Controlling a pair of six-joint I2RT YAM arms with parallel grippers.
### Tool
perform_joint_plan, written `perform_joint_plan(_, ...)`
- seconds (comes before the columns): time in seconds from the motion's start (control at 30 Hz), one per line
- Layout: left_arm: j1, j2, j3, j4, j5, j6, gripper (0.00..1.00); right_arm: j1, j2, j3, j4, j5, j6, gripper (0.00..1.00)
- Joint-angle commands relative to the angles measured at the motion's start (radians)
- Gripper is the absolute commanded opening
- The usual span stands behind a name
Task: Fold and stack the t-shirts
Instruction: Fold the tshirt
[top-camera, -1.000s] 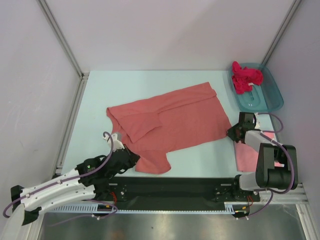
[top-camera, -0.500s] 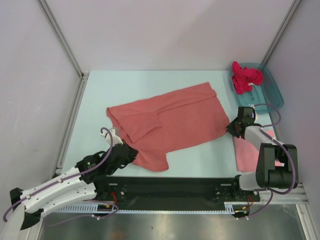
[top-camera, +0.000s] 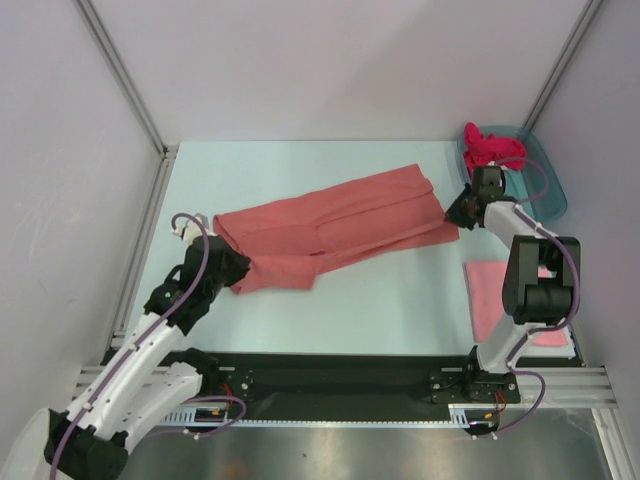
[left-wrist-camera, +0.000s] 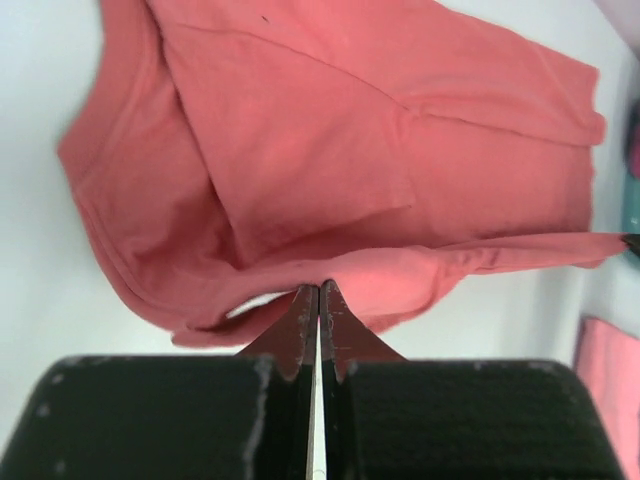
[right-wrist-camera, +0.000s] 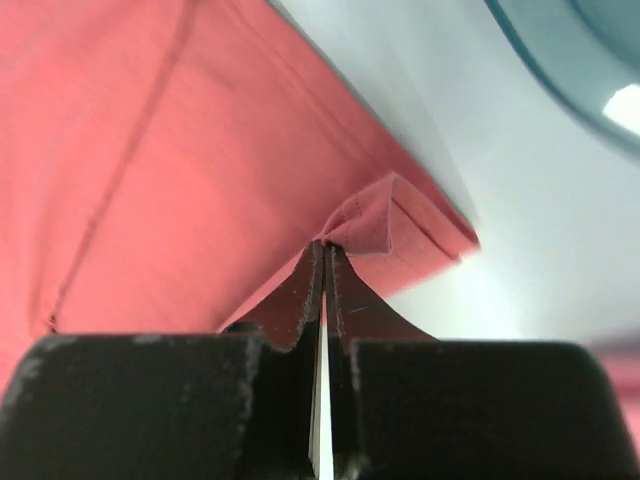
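Your left gripper (left-wrist-camera: 318, 292) has its jaws pressed together on a fold of the salmon shirt (top-camera: 340, 222), pinching the cloth at the shirt's near left edge. There the hem hangs clear of the surface. Your right gripper (right-wrist-camera: 324, 250) is likewise clamped on the same shirt, on a doubled hem corner at its right end, close to the teal tub (top-camera: 548, 190). Between the two grips the shirt runs across the middle of the table (top-camera: 400, 310) as a long slanted band, doubled over on itself. A lighter pink shirt (top-camera: 492, 292) lies flat and folded at the near right, apart from the salmon one and partly behind your right arm. A magenta shirt (top-camera: 492, 150) sits bunched in the tub at the far right.
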Motion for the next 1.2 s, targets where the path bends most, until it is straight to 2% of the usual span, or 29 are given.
perform_joint_plan(0.0, 0.096, 0.049, 0.043, 0.085, 0.108, 0.106, 0.00, 0.003, 0.084, 0.139, -0.031, -0.033, -0.044, 0.00)
perform_joint_plan(0.17, 0.220, 0.119, 0.054, 0.142, 0.177, 0.140, 0.01, 0.009, 0.180, 0.276, -0.055, -0.072, -0.064, 0.00)
perform_joint_plan(0.37, 0.284, 0.207, 0.075, 0.189, 0.224, 0.162, 0.00, 0.019, 0.292, 0.415, -0.090, -0.104, -0.061, 0.00)
perform_joint_plan(1.17, 0.386, 0.530, 0.216, 0.284, 0.252, 0.198, 0.00, 0.030, 0.403, 0.515, -0.107, -0.128, -0.060, 0.03)
